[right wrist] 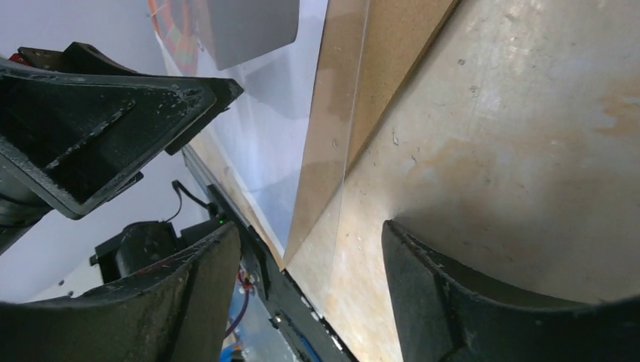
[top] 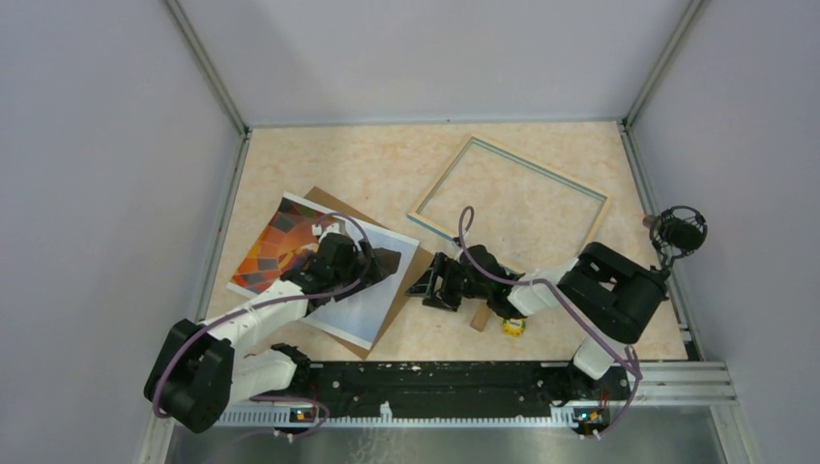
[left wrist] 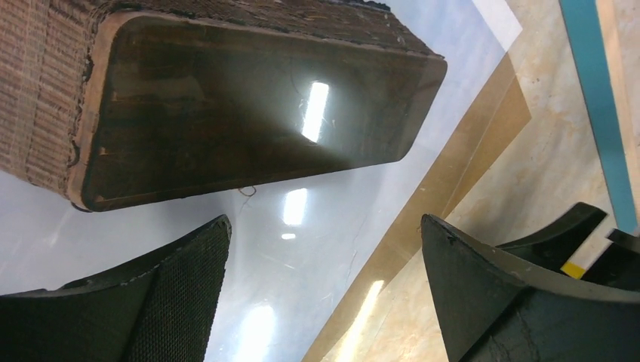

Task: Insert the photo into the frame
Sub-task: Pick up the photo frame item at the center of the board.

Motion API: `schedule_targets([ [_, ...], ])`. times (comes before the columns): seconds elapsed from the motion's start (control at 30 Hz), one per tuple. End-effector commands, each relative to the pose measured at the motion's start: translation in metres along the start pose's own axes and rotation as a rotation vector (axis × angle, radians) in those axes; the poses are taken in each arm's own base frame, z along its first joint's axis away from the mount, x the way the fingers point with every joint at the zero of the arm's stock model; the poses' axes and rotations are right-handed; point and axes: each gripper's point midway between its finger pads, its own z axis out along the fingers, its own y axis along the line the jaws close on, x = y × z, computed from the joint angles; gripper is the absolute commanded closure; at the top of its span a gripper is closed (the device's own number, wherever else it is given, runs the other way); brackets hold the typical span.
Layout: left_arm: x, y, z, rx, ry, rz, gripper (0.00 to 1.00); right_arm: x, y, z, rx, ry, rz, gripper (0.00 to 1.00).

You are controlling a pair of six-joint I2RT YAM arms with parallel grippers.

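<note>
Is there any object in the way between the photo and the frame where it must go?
No loose object lies between them: the photo and the frame are close, bare table between. But the right gripper sits low beside the photo's right edge, before the frame's near rail, and might block a slide.

A robot lab booth; plain grey walls (top: 97, 145), aluminium rail (top: 667, 382), marbled tabletop (top: 367, 164).
</note>
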Motion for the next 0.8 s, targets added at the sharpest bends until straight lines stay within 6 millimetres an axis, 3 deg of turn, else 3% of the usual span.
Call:
schedule_targets([
  [0.0, 0.016, 0.010, 0.004, -0.006, 0.043, -0.026, 0.02, 0.002, 0.019, 0.011, -0.112, 0.019, -0.006, 0.35],
  [0.1, 0.019, 0.013, 0.005, -0.009, 0.046, -0.032, 0.02, 0.004, 0.019, 0.018, -0.127, 0.033, 0.005, 0.39],
  [0.43, 0.030, 0.015, 0.006, 0.010, 0.084, -0.036, 0.02, 0.004, 0.024, 0.029, -0.150, 0.044, 0.005, 0.39],
  [0.77, 0.035, 0.014, 0.006, 0.026, 0.100, -0.040, 0.02, 0.002, 0.052, 0.019, -0.269, 0.032, 0.031, 0.40],
])
